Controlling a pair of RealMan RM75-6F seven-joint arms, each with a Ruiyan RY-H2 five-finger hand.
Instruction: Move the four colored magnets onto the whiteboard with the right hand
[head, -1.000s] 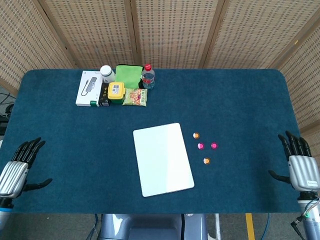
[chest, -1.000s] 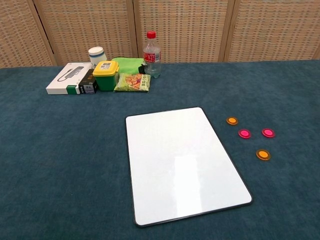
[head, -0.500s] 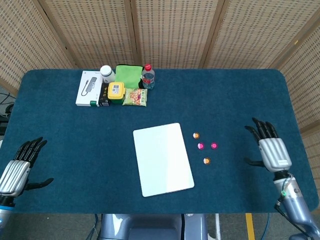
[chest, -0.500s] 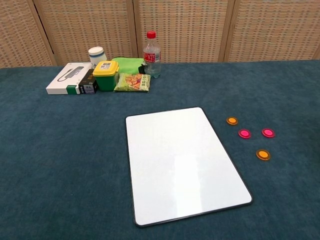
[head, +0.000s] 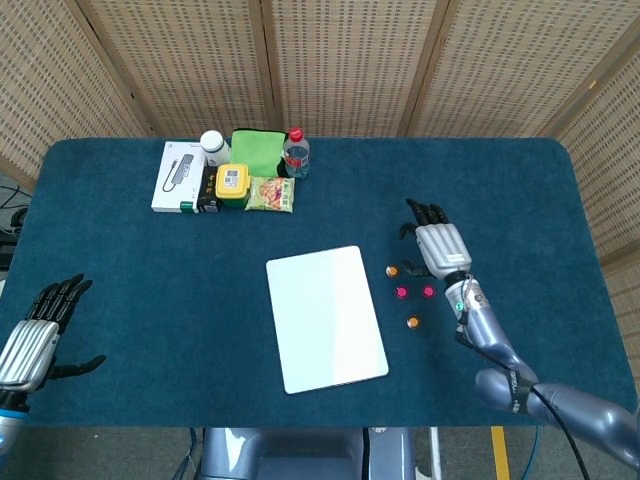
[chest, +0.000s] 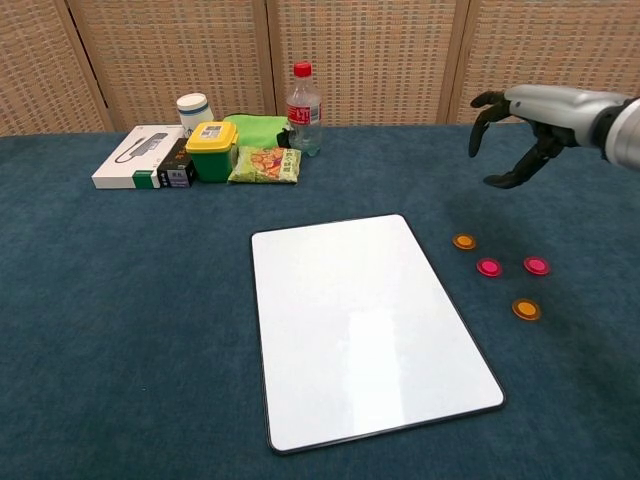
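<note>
A white whiteboard (head: 326, 318) (chest: 364, 326) lies flat in the middle of the blue table. To its right sit two orange magnets (head: 392, 271) (head: 413, 322) (chest: 463, 241) (chest: 526, 309) and two pink magnets (head: 401, 293) (head: 428, 292) (chest: 488, 267) (chest: 537, 265). My right hand (head: 440, 243) (chest: 525, 120) hovers above the magnets, fingers spread and pointing forward, holding nothing. My left hand (head: 32, 340) hovers open at the table's front left edge, seen only in the head view.
At the back left stands a cluster: a white box (head: 177, 176), a white jar (head: 213, 146), a yellow-lidded green container (head: 231, 184), a green cloth (head: 258, 150), a snack packet (head: 269, 194) and a red-capped bottle (head: 295, 153). Wicker screens close off the back.
My right hand has swept in from the table's right edge toward the middle and now hangs over the magnets. The left hand, board and magnets have stayed put.
</note>
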